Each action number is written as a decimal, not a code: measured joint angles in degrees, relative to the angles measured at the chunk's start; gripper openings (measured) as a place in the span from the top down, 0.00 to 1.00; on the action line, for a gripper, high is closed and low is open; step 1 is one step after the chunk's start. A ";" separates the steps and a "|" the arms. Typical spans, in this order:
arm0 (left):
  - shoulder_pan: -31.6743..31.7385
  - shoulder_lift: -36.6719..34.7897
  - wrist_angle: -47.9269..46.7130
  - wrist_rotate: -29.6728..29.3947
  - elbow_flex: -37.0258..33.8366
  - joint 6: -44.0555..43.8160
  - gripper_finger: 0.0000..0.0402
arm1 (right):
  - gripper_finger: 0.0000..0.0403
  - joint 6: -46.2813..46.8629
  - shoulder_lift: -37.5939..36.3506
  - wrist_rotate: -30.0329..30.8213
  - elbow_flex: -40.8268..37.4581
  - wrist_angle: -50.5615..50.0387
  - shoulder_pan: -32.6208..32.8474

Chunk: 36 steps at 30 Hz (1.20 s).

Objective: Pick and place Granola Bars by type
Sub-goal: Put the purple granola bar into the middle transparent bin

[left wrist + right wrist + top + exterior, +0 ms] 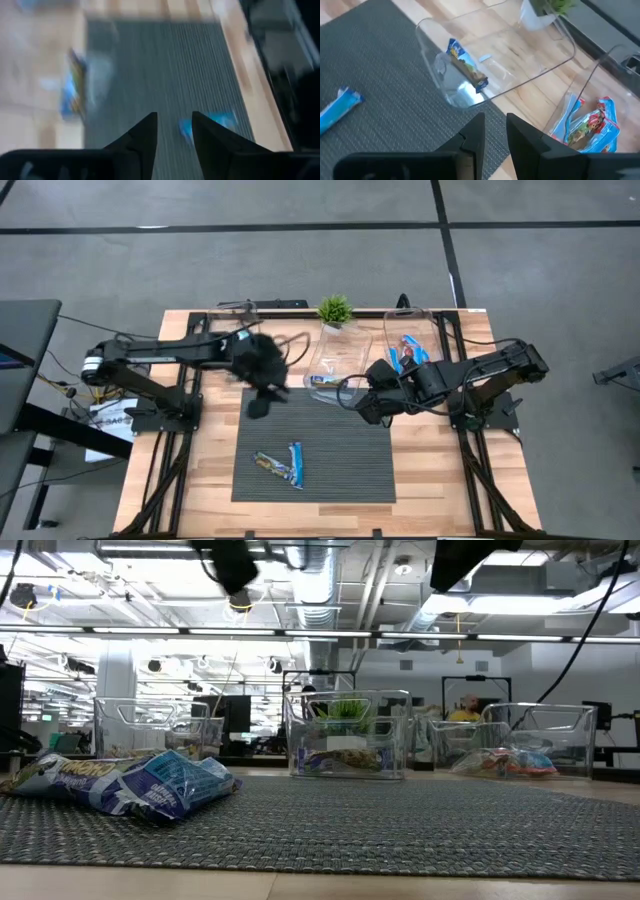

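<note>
Left end effector [258, 402] hangs raised, fingers narrowly parted; right end effector [368, 408] likewise, both empty.

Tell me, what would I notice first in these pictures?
Probably the two dark robot arms reaching in over the grey ribbed mat, with two foil-wrapped granola bars lying near its front left corner. Behind the mat stand clear plastic tubs and a small green plant.

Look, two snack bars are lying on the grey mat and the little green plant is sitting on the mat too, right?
Not quite. The two bars do lie on the grey mat, but the green plant stands on the wooden table at its back edge, off the mat. The high view shows it.
</note>
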 joint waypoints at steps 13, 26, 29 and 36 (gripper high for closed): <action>-18.65 4.70 -17.74 -10.42 -0.04 -2.34 0.73 | 0.82 -11.49 0.00 -6.62 0.04 4.99 0.74; -25.47 16.64 -1.68 -8.83 -6.38 -13.23 0.73 | 0.82 -13.04 0.00 -8.21 0.04 3.76 3.28; -26.75 16.62 2.20 -8.80 -8.95 -15.43 0.73 | 0.82 -13.04 0.00 -8.37 0.04 3.62 3.75; -27.86 16.62 9.75 -6.36 -14.71 -23.13 0.68 | 0.82 -13.98 0.00 -8.50 0.04 3.62 3.74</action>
